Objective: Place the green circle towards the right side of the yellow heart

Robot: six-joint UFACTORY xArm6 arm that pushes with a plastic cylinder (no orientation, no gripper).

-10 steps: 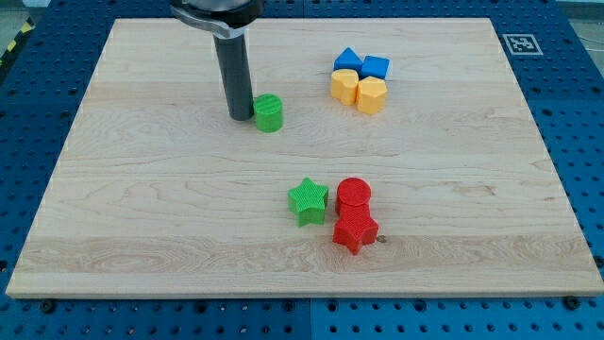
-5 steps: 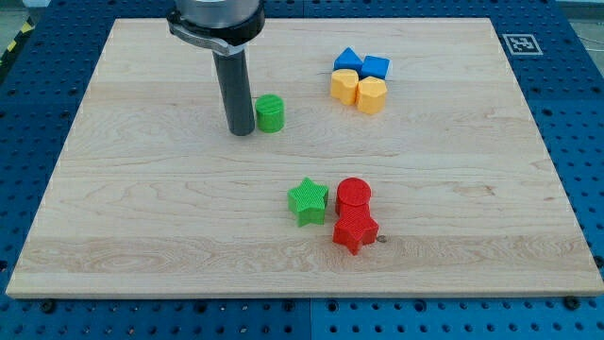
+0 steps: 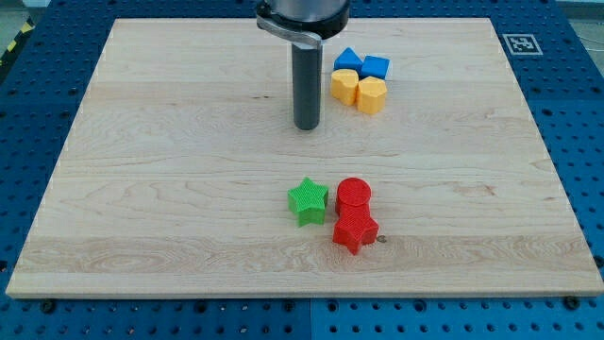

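Note:
My tip (image 3: 306, 127) rests on the wooden board (image 3: 151, 189), just left of and slightly below a tight cluster near the view's top. The cluster holds a yellow heart (image 3: 343, 87), a yellow hexagon-like block (image 3: 372, 95), a blue triangle (image 3: 347, 59) and a blue cube (image 3: 376, 66). The green circle does not show anywhere; the rod (image 3: 306, 85) stands where it could be hidden. The tip is about one block width from the yellow heart.
A green star (image 3: 308, 201) lies below the middle of the board. A red circle (image 3: 354, 195) and a red star-like block (image 3: 355, 230) touch each other just to its right. A black-and-white tag (image 3: 519, 42) marks the board's top right corner.
The rod has moved to the view's right, from beside the green circle to near the yellow heart. The green circle, seen before at the rod's right, is now out of sight.

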